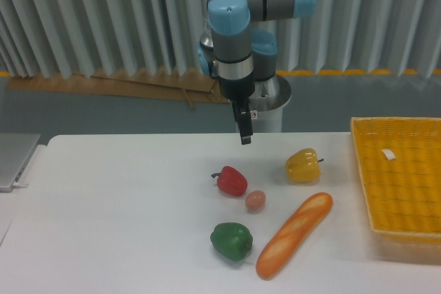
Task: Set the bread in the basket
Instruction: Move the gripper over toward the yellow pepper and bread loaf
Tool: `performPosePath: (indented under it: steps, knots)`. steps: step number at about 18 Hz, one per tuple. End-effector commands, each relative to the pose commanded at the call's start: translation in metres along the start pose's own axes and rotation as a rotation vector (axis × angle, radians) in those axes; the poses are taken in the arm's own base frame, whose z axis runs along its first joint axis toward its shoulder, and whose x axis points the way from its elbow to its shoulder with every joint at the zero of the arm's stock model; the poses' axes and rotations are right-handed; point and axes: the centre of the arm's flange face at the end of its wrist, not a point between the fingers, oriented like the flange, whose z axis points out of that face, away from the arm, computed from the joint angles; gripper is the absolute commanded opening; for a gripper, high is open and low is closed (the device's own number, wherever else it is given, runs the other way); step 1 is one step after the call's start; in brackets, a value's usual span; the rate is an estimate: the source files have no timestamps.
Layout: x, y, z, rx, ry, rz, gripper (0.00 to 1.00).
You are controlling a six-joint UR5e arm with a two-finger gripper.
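The bread (294,235) is seen lying on the table (124,225), slanted from lower left to upper right, with its upper end nearest the basket (406,235) and well apart from it. A green pepper (231,240) sits just beside its lower end, a small ball (255,200) lies near its middle on the left, and a yellow pepper (303,165) stands above its upper end. A red pepper (232,181) is found farther left.

The gripper (244,139) hangs above the table behind the red pepper, well away from the bread, and nothing is held. Its fingers are viewed edge-on as one dark blade, so whether they are parted or closed cannot be told.

The step in hand is judged to be the approach and grasp. The gripper is best brought over the middle of the loaf, where the balance is fair and the green pepper is cleared. The jaws should be turned across the loaf's narrow width, square to its slant, and opened amply before descent. The glossy skin may slip, so a firm, centred closure is advised. The ball should be given room on the way down.
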Motion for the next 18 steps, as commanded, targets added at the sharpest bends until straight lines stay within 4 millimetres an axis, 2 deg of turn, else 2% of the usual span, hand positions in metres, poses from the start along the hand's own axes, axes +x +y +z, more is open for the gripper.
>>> performPosePath:
  steps: [5, 7, 11, 16, 18]
  knots:
    - [-0.034, -0.001, 0.03, 0.004, -0.052, -0.212, 1.0]
    - [-0.042, 0.005, 0.035, 0.002, -0.053, -0.252, 1.0]
    - [-0.062, 0.037, 0.039, 0.0, -0.064, -0.314, 1.0]
    - [-0.087, 0.065, 0.068, -0.004, -0.08, -0.367, 1.0]
    - [-0.095, 0.067, 0.08, -0.01, -0.064, -0.366, 1.0]
